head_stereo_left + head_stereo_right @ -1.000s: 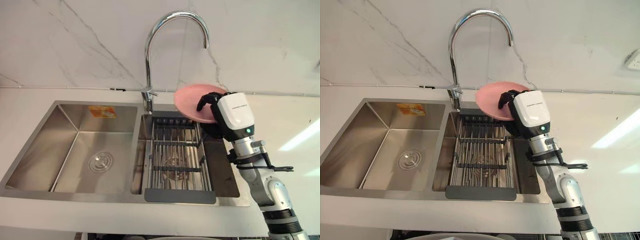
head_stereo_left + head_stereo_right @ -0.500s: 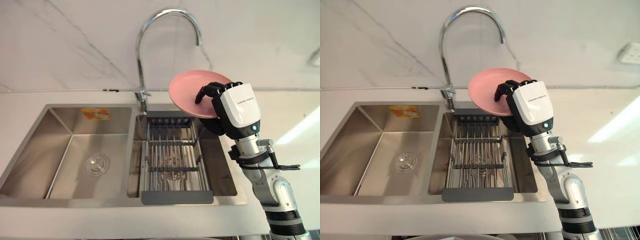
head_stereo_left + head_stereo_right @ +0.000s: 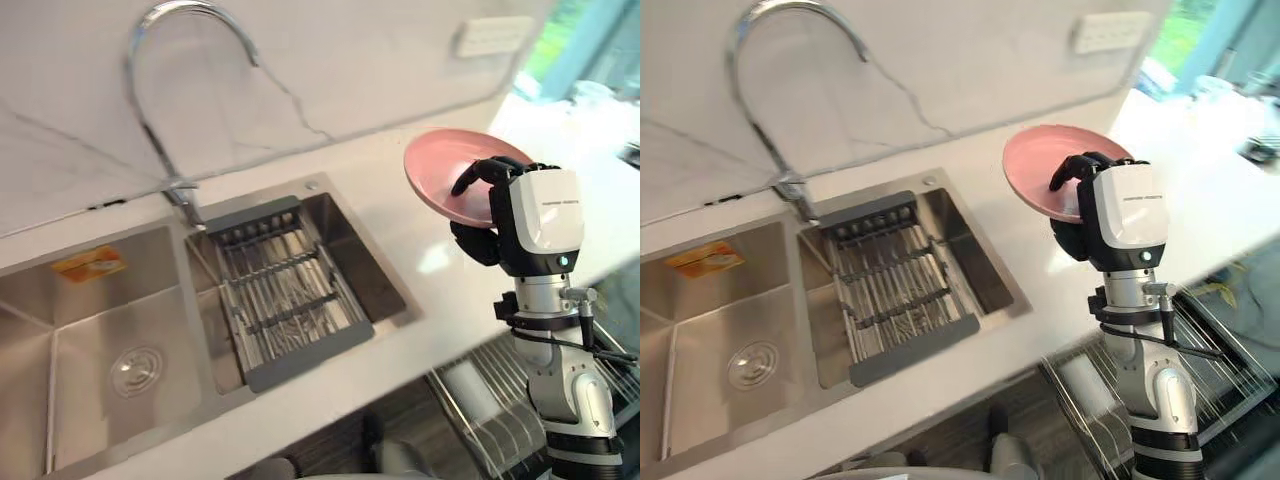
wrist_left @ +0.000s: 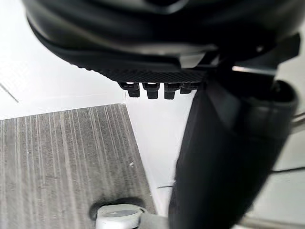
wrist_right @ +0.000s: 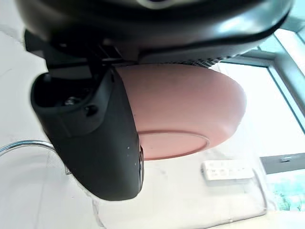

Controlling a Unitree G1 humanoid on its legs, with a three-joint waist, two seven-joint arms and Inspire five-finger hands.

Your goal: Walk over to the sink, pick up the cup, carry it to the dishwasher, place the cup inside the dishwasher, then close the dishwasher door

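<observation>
A pink plate [image 3: 445,165] is the thing in hand; I see no cup. My right hand [image 3: 535,220] is shut on the plate's rim, fingers curled over the edge, and holds it tilted in the air above the white counter, right of the sink [image 3: 365,250]. The right wrist view has the plate's underside [image 5: 186,109] pinched between the thumb [image 5: 95,138] and the fingers. My left hand [image 4: 143,38] hangs idle over grey floor, fingers relaxed and holding nothing.
A dark drain rack [image 3: 280,290] lies in the sink's right basin under the curved faucet [image 3: 160,60]. Below the counter edge at the lower right is a pulled-out wire dishwasher rack [image 3: 500,410] with a white vessel [image 3: 465,385] in it. A wall socket [image 3: 490,35] sits behind.
My right hand has lifted the pink plate from the sink's back edge and carried it right, over the counter. The camera has swung right, bringing the dishwasher rack into view.
</observation>
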